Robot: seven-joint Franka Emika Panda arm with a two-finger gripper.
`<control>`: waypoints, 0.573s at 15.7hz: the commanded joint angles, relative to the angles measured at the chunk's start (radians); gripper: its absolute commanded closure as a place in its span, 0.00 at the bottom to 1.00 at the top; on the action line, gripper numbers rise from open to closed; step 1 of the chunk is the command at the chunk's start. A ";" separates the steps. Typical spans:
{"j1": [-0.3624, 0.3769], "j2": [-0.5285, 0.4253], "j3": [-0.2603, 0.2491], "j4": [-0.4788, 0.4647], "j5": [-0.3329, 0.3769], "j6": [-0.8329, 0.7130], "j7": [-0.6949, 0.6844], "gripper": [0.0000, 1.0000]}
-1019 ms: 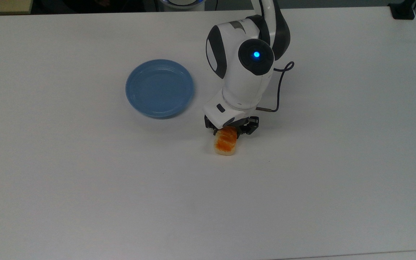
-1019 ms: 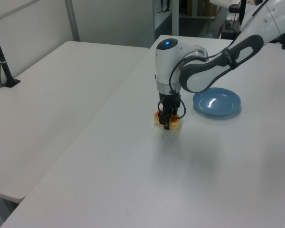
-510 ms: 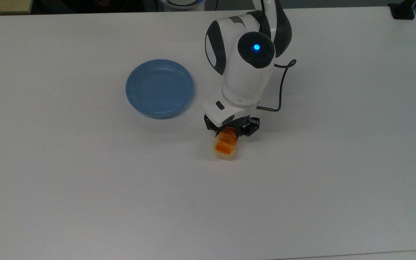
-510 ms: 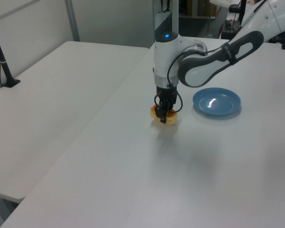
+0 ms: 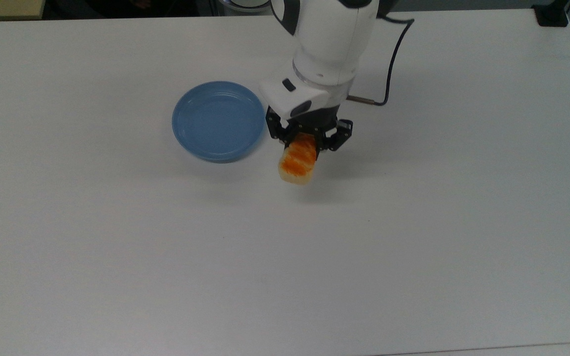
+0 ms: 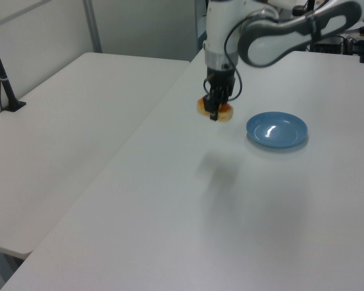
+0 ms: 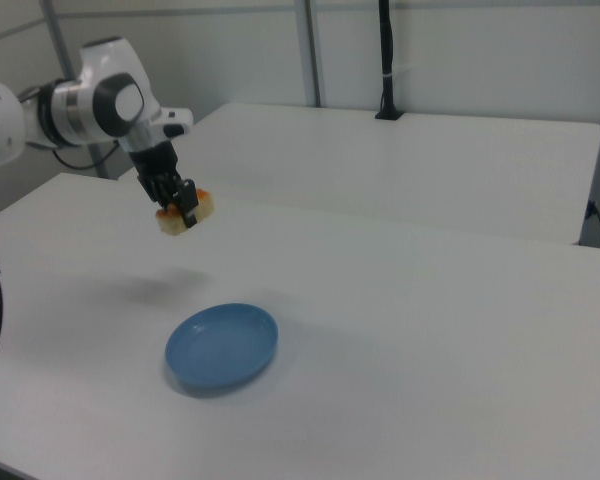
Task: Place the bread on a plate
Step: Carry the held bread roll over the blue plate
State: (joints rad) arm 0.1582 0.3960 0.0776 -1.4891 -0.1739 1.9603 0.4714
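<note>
Bread (image 5: 297, 161) is now hanging well above the counter (image 5: 117, 247); we are seeing our pincer (image 5: 306, 140) clamping it, lifted since earlier, nearer the plate (image 5: 218, 120).

Your gripper (image 5: 306, 143) points straight down from a vertical white wrist, its black fingers (image 6: 215, 104) clamped on the bread (image 5: 297, 159) and holding it up in the air. Your forearm reaches in level behind it.
</note>
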 commanded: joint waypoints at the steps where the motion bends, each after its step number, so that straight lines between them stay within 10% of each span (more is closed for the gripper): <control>1: -0.032 -0.165 -0.010 -0.036 0.054 -0.160 -0.098 0.48; 9: -0.180 -0.428 -0.013 -0.091 0.060 -0.396 -0.370 0.48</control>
State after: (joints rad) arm 0.0210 0.0629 0.0687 -1.4882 -0.1388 1.5659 0.2019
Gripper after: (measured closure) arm 0.476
